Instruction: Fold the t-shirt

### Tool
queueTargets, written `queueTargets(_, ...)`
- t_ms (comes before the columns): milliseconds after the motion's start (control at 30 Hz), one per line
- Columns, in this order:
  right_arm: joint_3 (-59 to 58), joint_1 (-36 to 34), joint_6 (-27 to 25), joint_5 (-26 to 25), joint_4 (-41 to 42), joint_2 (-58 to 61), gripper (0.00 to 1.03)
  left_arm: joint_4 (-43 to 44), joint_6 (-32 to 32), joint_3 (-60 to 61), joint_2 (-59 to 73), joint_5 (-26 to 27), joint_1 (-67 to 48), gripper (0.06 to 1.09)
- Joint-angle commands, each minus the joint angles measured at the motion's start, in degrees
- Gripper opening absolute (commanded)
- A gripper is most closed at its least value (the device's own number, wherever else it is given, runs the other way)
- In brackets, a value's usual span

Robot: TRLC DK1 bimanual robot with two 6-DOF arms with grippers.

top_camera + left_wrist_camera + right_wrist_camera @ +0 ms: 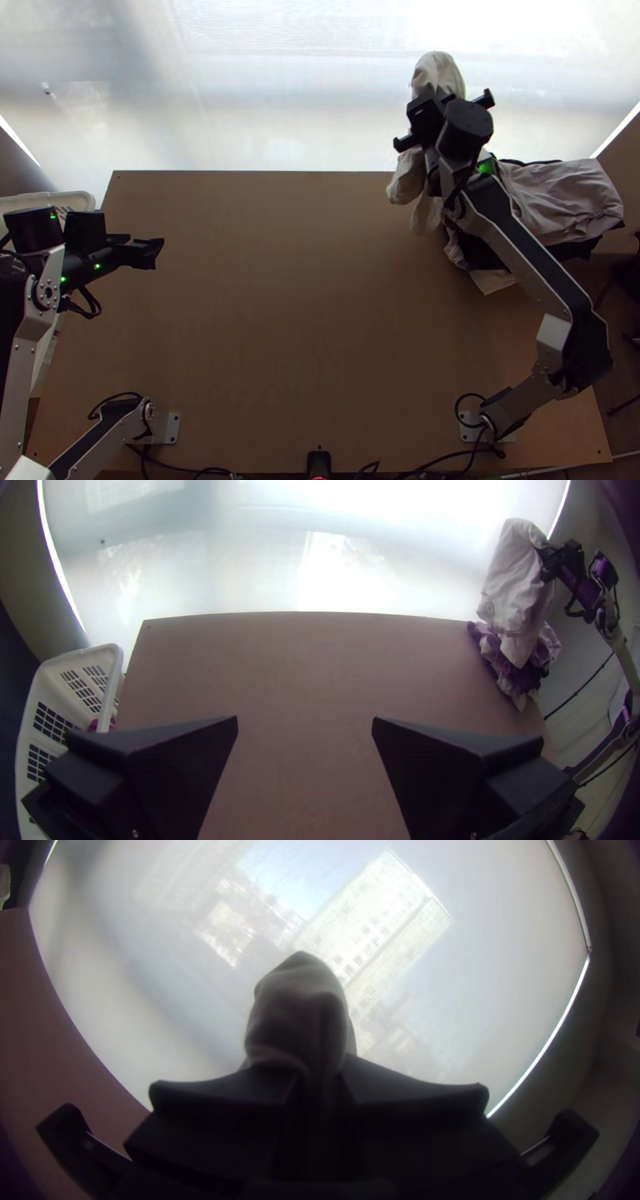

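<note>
A light wooden table (304, 320) spans the middle of the top view under a bright, translucent blind (280, 112) at the upper edge, with a white basket (72, 198) by its left side. At upper right, the right gripper (439, 101) is closed on the pale t-shirt (438, 70), hanging bunched near a heap of clothes (564, 200); at the left, the left gripper (157, 253) stands wide open, holding nothing.
</note>
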State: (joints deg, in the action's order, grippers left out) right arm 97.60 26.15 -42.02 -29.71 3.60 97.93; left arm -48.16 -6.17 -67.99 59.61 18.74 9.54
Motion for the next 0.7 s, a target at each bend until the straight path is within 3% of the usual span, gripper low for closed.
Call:
queueTargets(0, 5.32, -4.71, 0.10, 3.52, -2.72, 1.12, 0.03, -0.09, 0.64, 2.42, -2.13, -1.16, 0.04, 1.04)
queueTargets(600, 16.83, -14.11, 0.71, 10.20, -11.59, 0.16, 0.03, 0.09, 0.55, 3.39, -2.66, -1.52, -0.22, 1.04)
queueTargets(667, 16.39, -16.31, 2.56, 11.35, -13.00, 0.07, 0.03, 0.09, 0.46, 3.65, -2.57, -1.69, -0.49, 1.04)
